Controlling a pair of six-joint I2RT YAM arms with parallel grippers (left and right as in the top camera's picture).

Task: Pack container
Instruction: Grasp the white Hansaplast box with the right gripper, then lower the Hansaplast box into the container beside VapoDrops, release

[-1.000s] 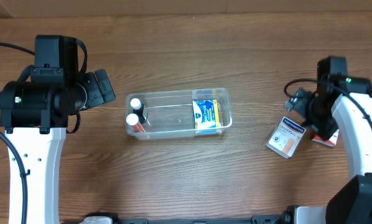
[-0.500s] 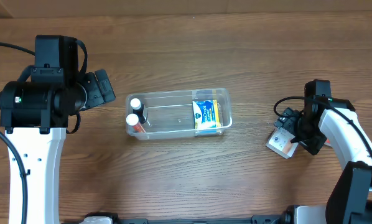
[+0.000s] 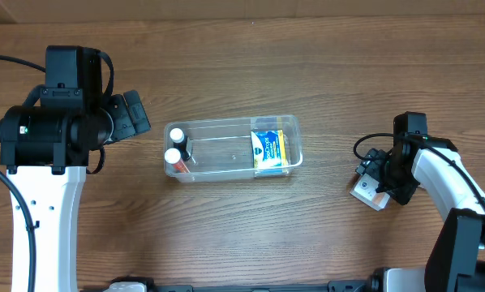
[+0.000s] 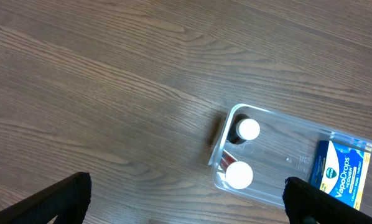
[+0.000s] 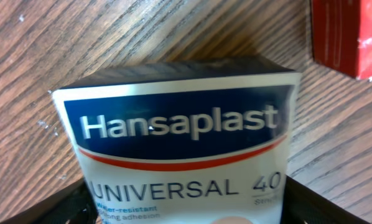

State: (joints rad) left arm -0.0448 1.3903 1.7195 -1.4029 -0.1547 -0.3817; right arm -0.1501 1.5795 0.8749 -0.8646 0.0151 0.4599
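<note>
Closest to my right wrist camera is the Hansaplast plaster box, lying flat on the counter with its printed face up. The right end effector is down over it, a dark finger at each side of the box. I cannot tell whether they are pressing on it or only straddling it. I judge this as the pick of the next item to pack.

Just beyond that box a red carton sits apart from it, probably waiting its turn.

Farther out, mid-counter, is the container. Two white-capped bottles stand at its left end and a blue-and-yellow VapoDrops box is at its right end. The middle is bare, the obvious slot for the plaster box.

Farthest away, the left end effector hovers beside the container's bottle end, fingers spread wide and holding nothing. That keeps it out of the right arm's path.
</note>
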